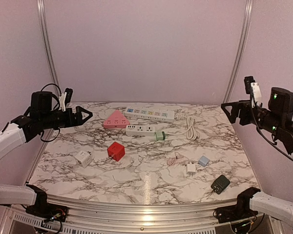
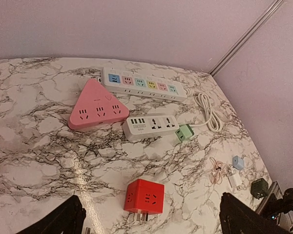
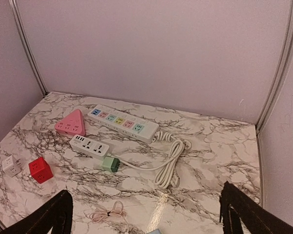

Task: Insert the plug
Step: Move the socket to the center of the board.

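The left pincer (image 1: 85, 116) and right pincer (image 1: 226, 113) hover spread, empty. The green plug (image 1: 159, 135) lies on the table (image 1: 136, 180) just beside the white strip (image 1: 140, 129) (probably light, rigid, slippery); best pinched across its flat sides.

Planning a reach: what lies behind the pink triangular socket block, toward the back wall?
A long white power strip with coloured sockets, starting near the pink block. The block's far face is hidden.

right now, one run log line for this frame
stage: not inserted | left gripper: open, empty, raised | right gripper: open, empty, raised | green plug: on table at end of small white strip
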You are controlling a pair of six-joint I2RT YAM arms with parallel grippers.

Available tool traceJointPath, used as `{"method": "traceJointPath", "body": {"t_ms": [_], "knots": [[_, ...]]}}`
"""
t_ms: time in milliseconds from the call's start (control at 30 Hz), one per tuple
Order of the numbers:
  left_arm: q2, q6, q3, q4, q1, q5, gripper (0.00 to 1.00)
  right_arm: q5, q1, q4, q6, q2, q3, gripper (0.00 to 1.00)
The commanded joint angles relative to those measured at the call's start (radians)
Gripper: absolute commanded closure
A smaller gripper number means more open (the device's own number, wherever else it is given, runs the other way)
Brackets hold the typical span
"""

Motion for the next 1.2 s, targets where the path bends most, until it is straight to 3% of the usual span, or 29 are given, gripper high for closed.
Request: {"method": "traceJointPath", "body": {"t_ms": [0,233,500,967,1167], "knots": [[0.031,-0.005,0.006,-0.008,-0.042,-0.067,0.01,-0.024,-0.009,-0.055,-0.005,0.034,-0.005,0.01],[0.147,0.036,0.076,-0.088,-0.163,-0.277,0.01,-0.027,-0.009,-0.048,-0.005,0.083,-0.032,0.02],[0.339,0.046,0.195,-0.091,-0.218,-0.366,0.01,-0.071,-0.009,-0.034,0.009,0.114,-0.058,0.01],[0.679,0.081,0.503,-0.107,-0.259,-0.43,0.01,-0.106,-0.01,-0.042,0.024,0.075,-0.086,0.01],[0.851,0.145,0.684,-0.117,-0.271,-0.396,0.01,-0.123,-0.009,-0.04,0.033,0.042,-0.098,0.02]]}}
